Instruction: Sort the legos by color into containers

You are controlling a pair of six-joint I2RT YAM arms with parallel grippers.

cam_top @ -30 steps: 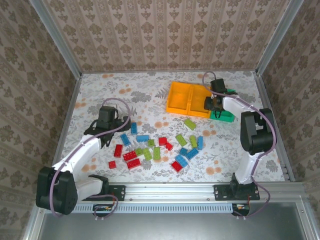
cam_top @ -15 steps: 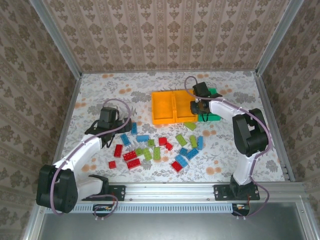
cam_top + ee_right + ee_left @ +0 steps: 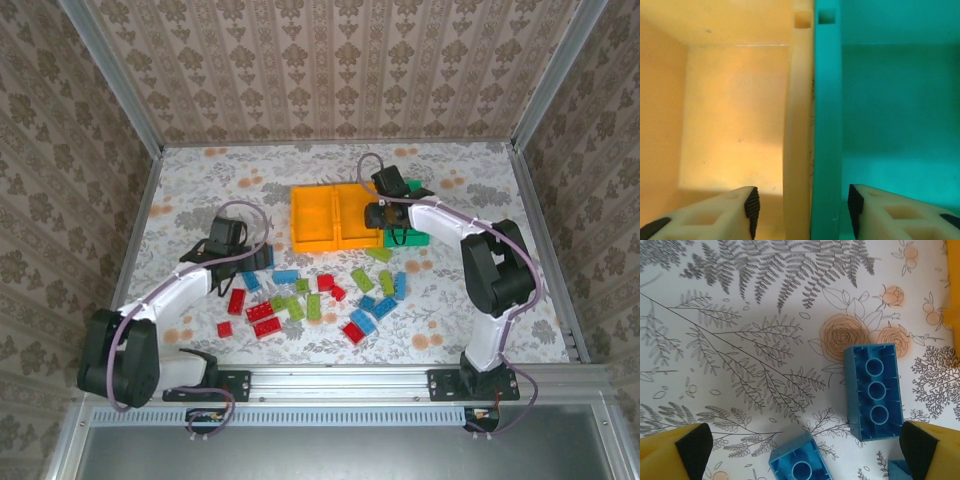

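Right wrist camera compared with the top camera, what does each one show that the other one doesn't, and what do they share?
Right wrist view: the adjoining walls of an orange bin and the green bin up close, their insides bare where seen, the right gripper open astride those walls. Top view: the second orange bin, red, blue and green bricks scattered on the table, the left gripper over them. Shared: the right gripper and those two bins.

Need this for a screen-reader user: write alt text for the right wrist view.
The right gripper, jaws open, straddles the adjoining walls of two bins, one fingertip inside the orange bin, the other inside the green bin. Neither pad touches a wall.
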